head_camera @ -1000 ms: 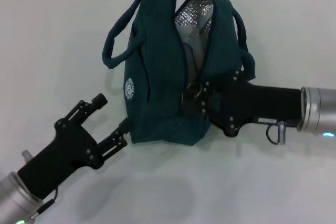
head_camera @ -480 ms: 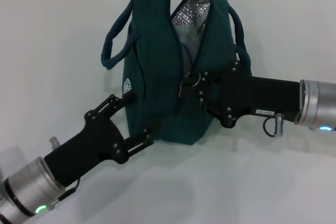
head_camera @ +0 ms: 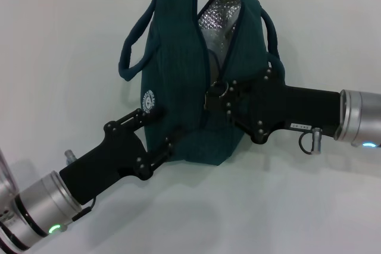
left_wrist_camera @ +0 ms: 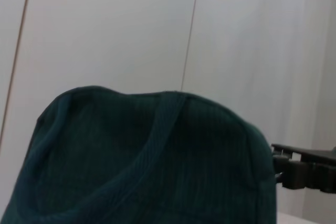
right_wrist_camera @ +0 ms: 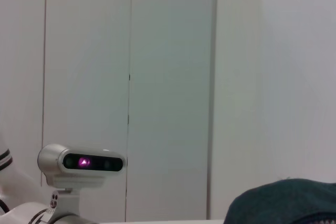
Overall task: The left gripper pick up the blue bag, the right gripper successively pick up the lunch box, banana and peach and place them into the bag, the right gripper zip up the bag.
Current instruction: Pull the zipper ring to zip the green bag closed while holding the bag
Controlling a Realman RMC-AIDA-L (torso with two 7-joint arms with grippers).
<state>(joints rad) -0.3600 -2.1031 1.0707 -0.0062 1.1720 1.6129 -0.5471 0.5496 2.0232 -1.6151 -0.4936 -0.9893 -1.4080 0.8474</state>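
The bag (head_camera: 190, 87) stands upright on the white desk (head_camera: 59, 57), between the two arms. It is a soft cloth thing with a foil lining (head_camera: 221, 17) showing through the open zip mouth, and two looped handles (head_camera: 136, 40). My judgement is that it is light and floppy: the walls will sag and fold if pushed from one side only, so it needs a steadying hold on the cloth near its lower end while the zip is pulled. The cloth looks ribbed and not slippery. For the zipping itself the place to take hold is the small ring pull (head_camera: 218, 89) at the near end of the zip line.

The left pincer (head_camera: 162, 130) reaches in low from the near left, its arm slanting up across the desk, with its fingers spread to either side of the bag's lower left corner and touching the cloth; it looks like a loose brace rather than a firm pinch. The left wrist view shows the bag's side (left_wrist_camera: 142, 156) filling the foreground and a black gripper part at the right edge.

The right pincer (head_camera: 221, 100) comes in level from the right, its black body lying against the bag's right wall and its tips at the ring pull. Those tips are closed on the ring.

No lunch box, banana or peach is visible.
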